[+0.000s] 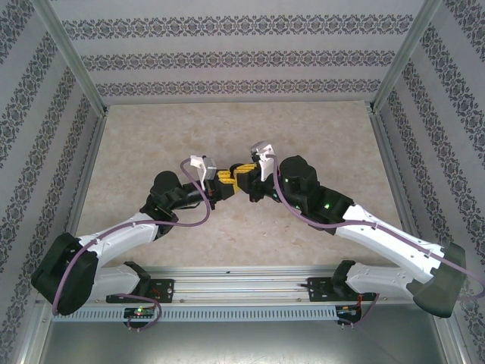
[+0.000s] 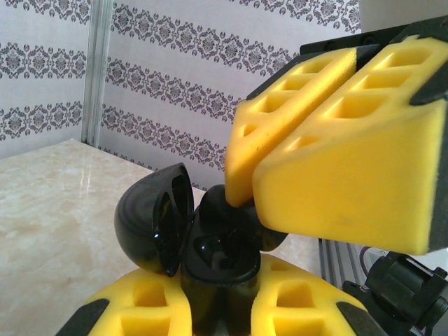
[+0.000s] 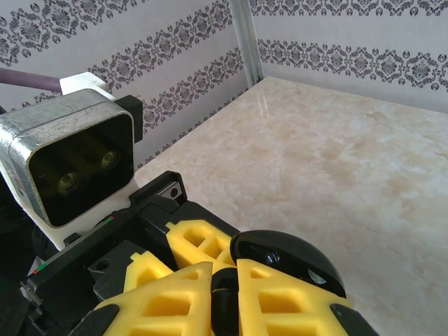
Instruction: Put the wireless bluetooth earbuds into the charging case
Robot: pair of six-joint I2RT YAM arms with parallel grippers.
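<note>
My left gripper (image 2: pixel 220 297) is clamped around the base of the charging case (image 2: pixel 213 259). The case is glossy black and upright, its lid (image 2: pixel 150 220) swung open, held over the middle of the table (image 2: pixel 49 203). My right gripper (image 2: pixel 253 199) pinches a small dark earbud (image 2: pixel 222 201) at its tips, right at the case's mouth. Both feel light, hard and slick, I judge. The foam should hold the case low on its sides, clear of the hinge. Squeezing hard could pop either out.
</note>
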